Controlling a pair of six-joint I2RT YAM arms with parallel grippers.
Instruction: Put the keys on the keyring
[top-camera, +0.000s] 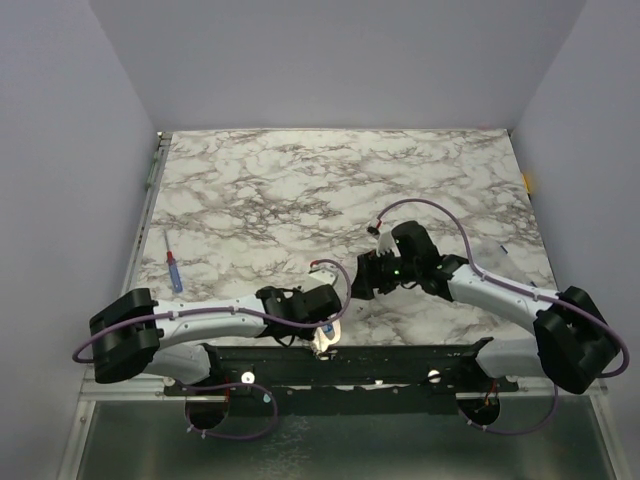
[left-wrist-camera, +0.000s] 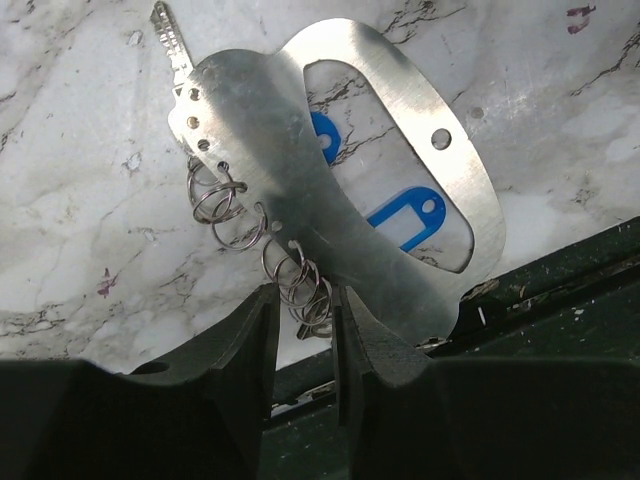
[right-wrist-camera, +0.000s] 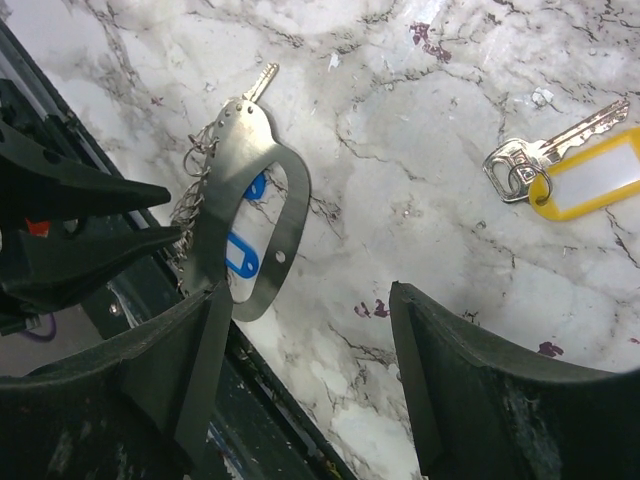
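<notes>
The keyring (left-wrist-camera: 300, 170) is a flat metal loop-shaped plate with several small split rings (left-wrist-camera: 225, 205) along one edge. My left gripper (left-wrist-camera: 305, 300) is closing at its ring edge, and the keyring lies flat at the table's near edge. A silver key (left-wrist-camera: 170, 40) sticks out at its top, and blue tags (left-wrist-camera: 405, 218) show through its opening. The keyring also shows in the right wrist view (right-wrist-camera: 250, 190). My right gripper (right-wrist-camera: 305, 300) is open and empty, just right of it. A silver key (right-wrist-camera: 535, 155) with a yellow tag (right-wrist-camera: 592, 175) lies flat on the marble, further right.
A thin red-and-blue stick (top-camera: 173, 265) lies at the table's left side. The black base rail (top-camera: 350, 365) runs along the near edge under the keyring. A small yellow item (top-camera: 527, 181) sits at the table's right edge.
</notes>
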